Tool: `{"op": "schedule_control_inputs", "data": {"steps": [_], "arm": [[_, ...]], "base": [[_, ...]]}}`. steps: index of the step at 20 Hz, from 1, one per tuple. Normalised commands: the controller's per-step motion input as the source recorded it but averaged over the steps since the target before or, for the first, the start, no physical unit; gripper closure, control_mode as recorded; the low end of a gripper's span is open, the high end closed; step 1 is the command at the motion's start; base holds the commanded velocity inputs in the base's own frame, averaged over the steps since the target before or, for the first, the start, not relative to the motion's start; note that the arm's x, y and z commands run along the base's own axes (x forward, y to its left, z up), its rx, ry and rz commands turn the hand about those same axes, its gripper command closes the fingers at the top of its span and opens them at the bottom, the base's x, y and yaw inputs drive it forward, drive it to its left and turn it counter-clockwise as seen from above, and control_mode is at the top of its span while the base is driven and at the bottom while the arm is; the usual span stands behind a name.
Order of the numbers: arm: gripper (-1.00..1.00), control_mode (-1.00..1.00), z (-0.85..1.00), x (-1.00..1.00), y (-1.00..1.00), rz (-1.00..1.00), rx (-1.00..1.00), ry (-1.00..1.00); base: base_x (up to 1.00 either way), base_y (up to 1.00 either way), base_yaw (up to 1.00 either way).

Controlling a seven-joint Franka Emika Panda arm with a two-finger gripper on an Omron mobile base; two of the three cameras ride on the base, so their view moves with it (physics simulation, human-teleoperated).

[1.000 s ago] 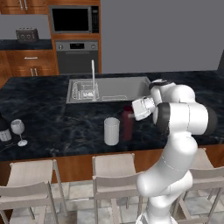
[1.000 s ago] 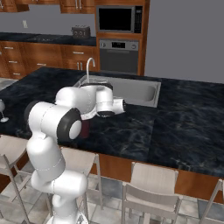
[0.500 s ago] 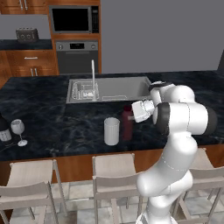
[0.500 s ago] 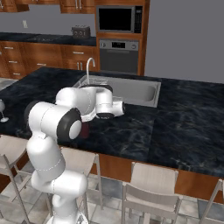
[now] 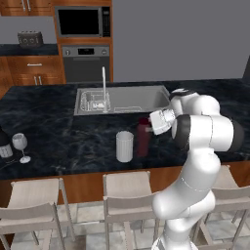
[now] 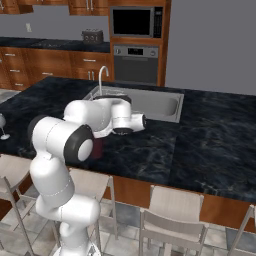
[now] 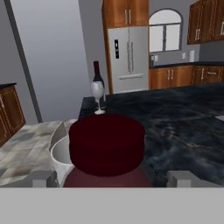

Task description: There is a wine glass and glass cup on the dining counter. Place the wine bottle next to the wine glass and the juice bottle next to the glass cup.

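1. The dining tabletop (image 5: 58, 122) is seen to carry all 4 task things: the wine bottle (image 5: 4, 142) and the wine glass (image 5: 20, 145) at its far left end, just beside each other, and the glass cup (image 5: 124, 146) and the juice bottle (image 5: 143, 137) near the front edge, also just beside each other.
2. The step in hand is judged to be the release of the juice bottle and the withdrawal from it.
3. The pincer (image 5: 152, 123) is spread wide at the bottle's cap; in the hand view the 2 fingertips (image 7: 43, 178) stand clear on either side of it.
4. A straight pull back along the approach line is advised, so that neither fingertip brushes the cap.
5. A sideways swing toward the cup is to be avoided, since bottle and cup stand close and either could be tipped.
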Motion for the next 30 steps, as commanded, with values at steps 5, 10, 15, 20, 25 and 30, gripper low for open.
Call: {"op": "schedule_control_inputs", "data": {"steps": [5, 10, 15, 20, 25, 30], "arm": [[-1.0, -1.0, 0.1, -0.01, -0.22, 0.0, 0.01, 0.0], [-1.0, -1.0, 0.05, -0.16, -0.23, 0.0, 0.02, 0.02], [-1.0, -1.0, 0.12, -0.25, -0.19, -0.02, 0.01, 0.04], [-1.0, -1.0, 0.09, -0.17, -0.12, -0.04, 0.0, 0.06], [-1.0, -1.0, 0.16, -0.07, -0.2, -0.03, 0.0, 0.02], [-1.0, -1.0, 0.32, -0.37, -0.13, -0.09, 0.0, 0.02]], "base": [[0.0, 0.0, 0.0], [0.0, 0.0, 0.0], [0.0, 0.0, 0.0], [0.0, 0.0, 0.0], [0.0, 0.0, 0.0], [0.0, 0.0, 0.0]]}}
